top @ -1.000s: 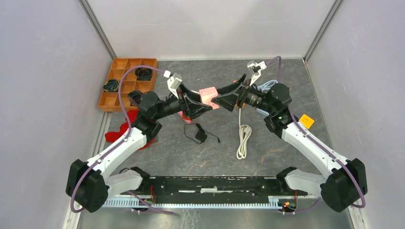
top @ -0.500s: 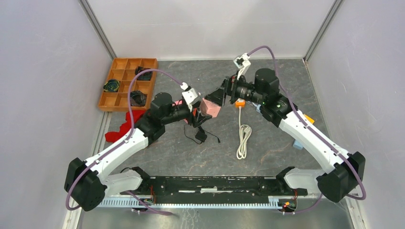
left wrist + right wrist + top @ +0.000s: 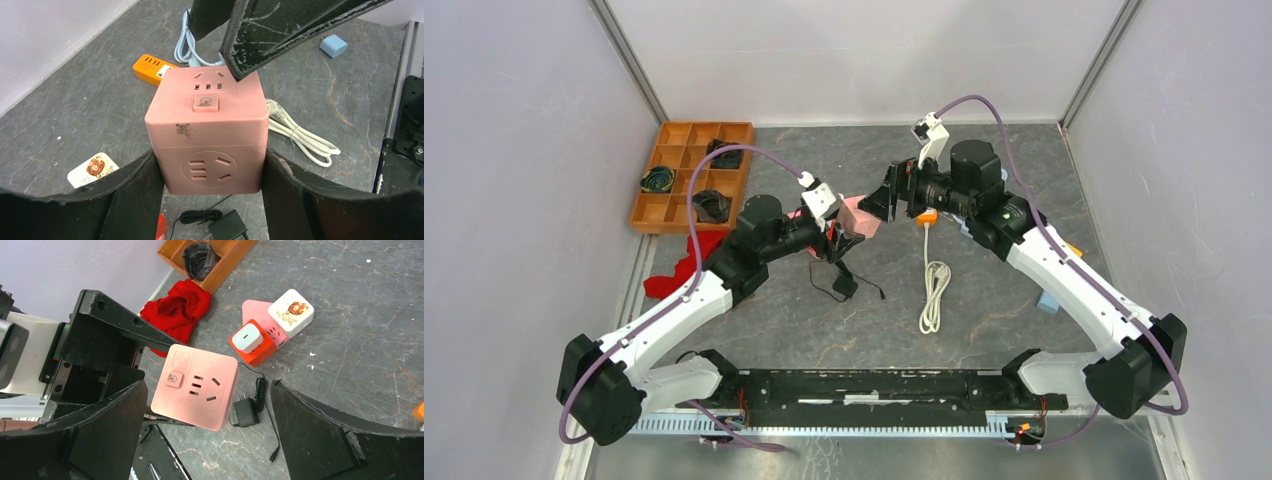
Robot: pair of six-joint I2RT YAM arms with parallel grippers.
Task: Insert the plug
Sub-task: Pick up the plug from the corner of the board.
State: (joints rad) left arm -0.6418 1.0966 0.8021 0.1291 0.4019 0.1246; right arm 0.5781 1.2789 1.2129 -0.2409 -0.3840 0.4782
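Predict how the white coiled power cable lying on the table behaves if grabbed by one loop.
The white coiled power cable is probably floppy: its long loops lie slack, so they'd likely sag. The strands lie close together, perhaps tied, so it may lift as one bundle. Its straight end runs toward the orange power strip, which might drag along.

In the left wrist view the left gripper (image 3: pixel 210 157) covers both flanks of the pink cube-shaped plastic socket block (image 3: pixel 207 135), which half hides the flat orange plastic power strip (image 3: pixel 150 67); the small black power adapter (image 3: pixel 227 230) is cut by the bottom edge, the right gripper (image 3: pixel 223 50) by the top.
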